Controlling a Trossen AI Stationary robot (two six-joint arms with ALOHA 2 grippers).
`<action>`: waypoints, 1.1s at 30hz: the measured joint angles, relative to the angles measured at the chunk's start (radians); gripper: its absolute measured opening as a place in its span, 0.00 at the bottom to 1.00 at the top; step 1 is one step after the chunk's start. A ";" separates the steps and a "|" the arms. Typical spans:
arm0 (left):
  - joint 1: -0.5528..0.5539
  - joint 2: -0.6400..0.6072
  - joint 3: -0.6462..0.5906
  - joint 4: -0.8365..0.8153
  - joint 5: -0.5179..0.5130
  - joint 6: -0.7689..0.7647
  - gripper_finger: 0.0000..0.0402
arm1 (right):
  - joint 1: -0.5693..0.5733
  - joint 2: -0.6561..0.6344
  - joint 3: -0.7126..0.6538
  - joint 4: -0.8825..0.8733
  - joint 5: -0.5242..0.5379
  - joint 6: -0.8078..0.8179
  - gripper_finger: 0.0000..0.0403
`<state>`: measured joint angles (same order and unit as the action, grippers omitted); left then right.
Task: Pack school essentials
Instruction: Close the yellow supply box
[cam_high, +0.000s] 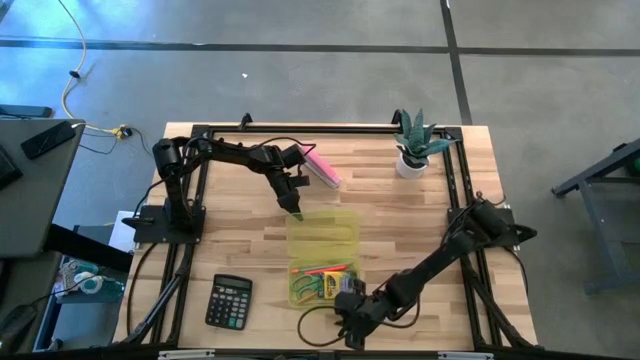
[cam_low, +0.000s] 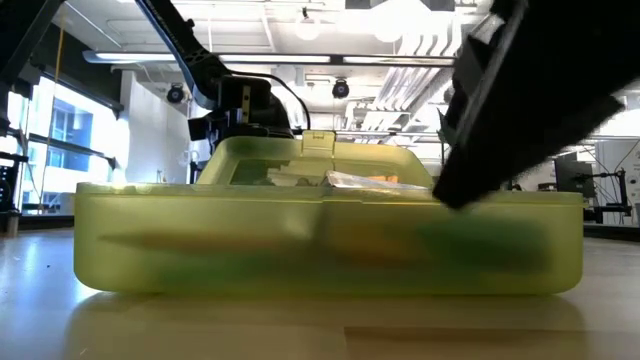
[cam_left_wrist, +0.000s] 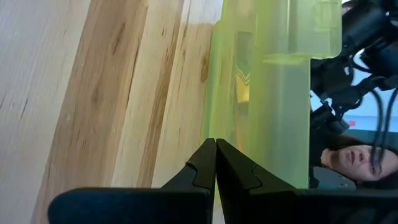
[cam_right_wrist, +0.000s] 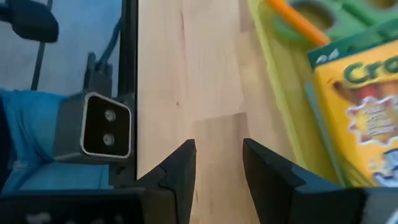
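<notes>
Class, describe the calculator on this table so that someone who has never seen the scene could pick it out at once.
Start at the wooden table and find the translucent yellow-green case lying open near its middle. Go from the case toward the left arm's side, along the table's edge opposite the potted plant: there the calculator lies flat, alone. It is the only black, button-covered slab; the case's contents are brightly coloured.

Two dark jointed arms (black cables trailing), black angular claws
</notes>
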<state>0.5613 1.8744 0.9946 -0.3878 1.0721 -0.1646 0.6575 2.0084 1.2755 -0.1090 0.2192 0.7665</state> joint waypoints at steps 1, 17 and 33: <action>0.000 0.000 0.000 0.001 0.000 0.000 0.00 | 0.000 0.008 0.002 0.000 -0.006 0.001 0.31; -0.012 0.000 0.000 0.013 0.028 -0.008 0.00 | -0.023 0.047 0.068 -0.141 0.082 0.042 0.31; -0.138 -0.001 0.074 0.018 0.131 -0.067 0.00 | -0.026 0.048 0.067 -0.177 0.192 0.173 0.31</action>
<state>0.4229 1.8738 1.0681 -0.3695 1.2034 -0.2312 0.6310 2.0563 1.3426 -0.2865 0.4111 0.9391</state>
